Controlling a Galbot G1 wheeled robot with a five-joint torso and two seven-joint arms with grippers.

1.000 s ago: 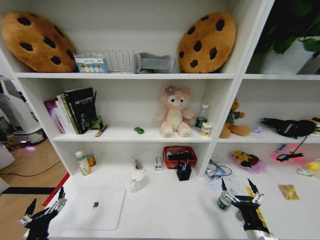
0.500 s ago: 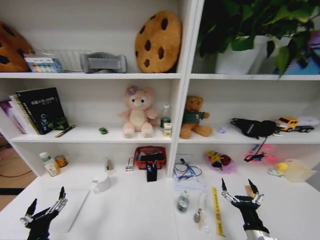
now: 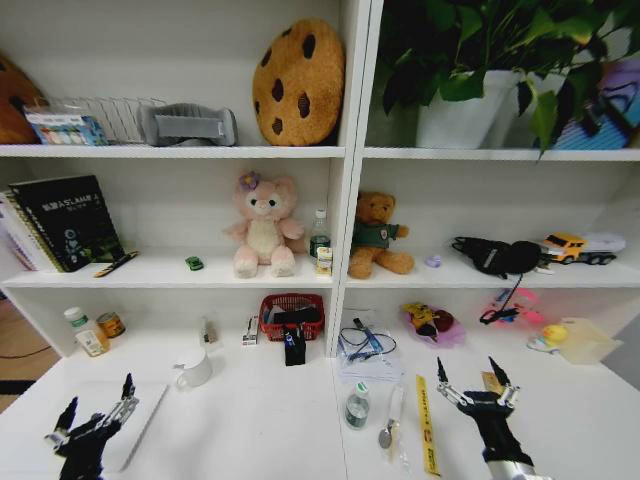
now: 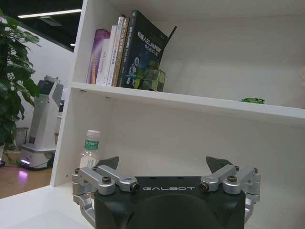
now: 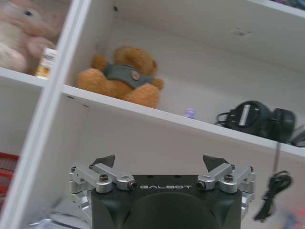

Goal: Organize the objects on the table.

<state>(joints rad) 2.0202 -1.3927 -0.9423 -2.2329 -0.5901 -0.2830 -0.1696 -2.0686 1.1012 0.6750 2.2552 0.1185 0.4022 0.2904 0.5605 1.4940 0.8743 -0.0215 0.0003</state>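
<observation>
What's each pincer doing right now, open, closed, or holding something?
Left pincer: open, holding nothing, above the silver laptop at the long white desk's left end.
Right pincer: open, holding nothing, high above the table.

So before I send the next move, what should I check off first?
1. Left hand open and empty: ok, fingers apart with nothing between them.
2. Right hand open and empty: ok.
3. Laptop located: ok, lid shut, flat on the table by the left hand.
4. Green toy car located: ok, on the middle shelf beside the pink plush.
5. Pens identified: cannot tell; slim white items lie next to the yellow ruler, but their caps are unclear.
6. Free space around the right hand: ok, the yellow ruler lies well below it.
</observation>
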